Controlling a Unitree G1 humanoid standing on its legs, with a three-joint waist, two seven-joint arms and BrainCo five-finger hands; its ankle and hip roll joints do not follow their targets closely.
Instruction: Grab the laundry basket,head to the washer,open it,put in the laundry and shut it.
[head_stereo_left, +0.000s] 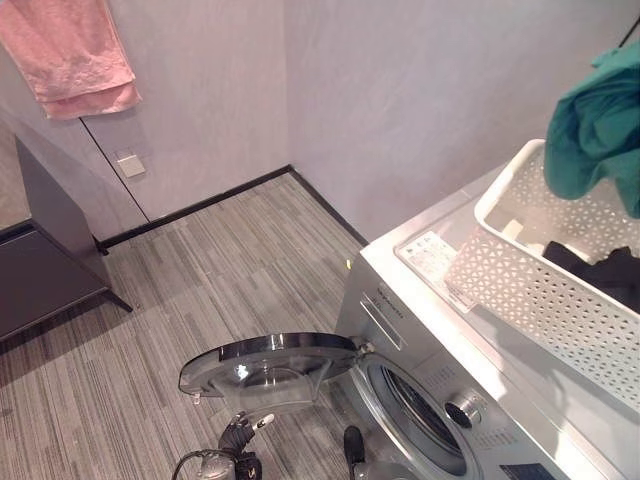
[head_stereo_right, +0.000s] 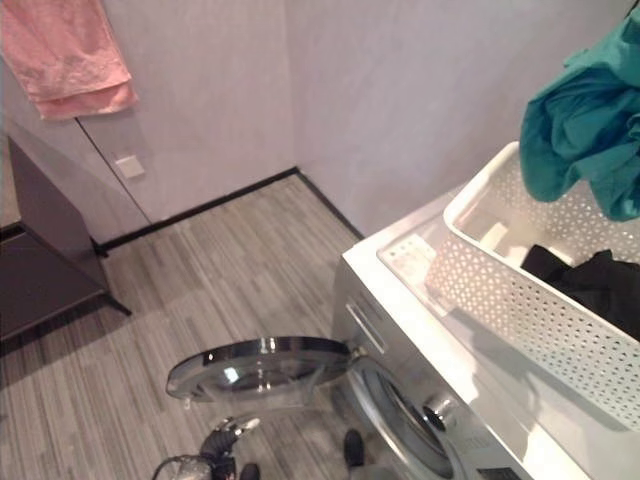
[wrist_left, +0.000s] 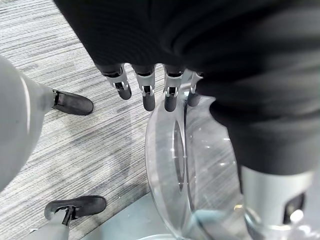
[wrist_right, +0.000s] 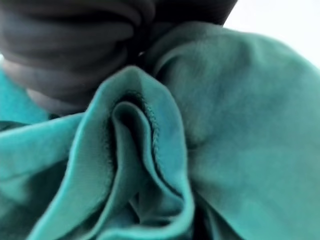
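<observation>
The silver washer (head_stereo_left: 420, 345) stands at the lower right with its round glass door (head_stereo_left: 270, 365) swung wide open. On top of it sits the white perforated laundry basket (head_stereo_left: 540, 290), holding a dark garment (head_stereo_left: 610, 275). A teal garment (head_stereo_left: 600, 120) hangs in the air above the basket's far end, bunched up against my right hand (wrist_right: 70, 45), whose fingers are buried in the cloth. My left hand (wrist_left: 145, 85) is low beside the door's rim (wrist_left: 200, 165), its fingers straight and holding nothing.
A pink towel (head_stereo_left: 70, 50) hangs on the wall at the upper left. Below it a dark low cabinet (head_stereo_left: 40, 260) stands against the wall. Striped grey floor (head_stereo_left: 230, 260) lies between the cabinet and the washer.
</observation>
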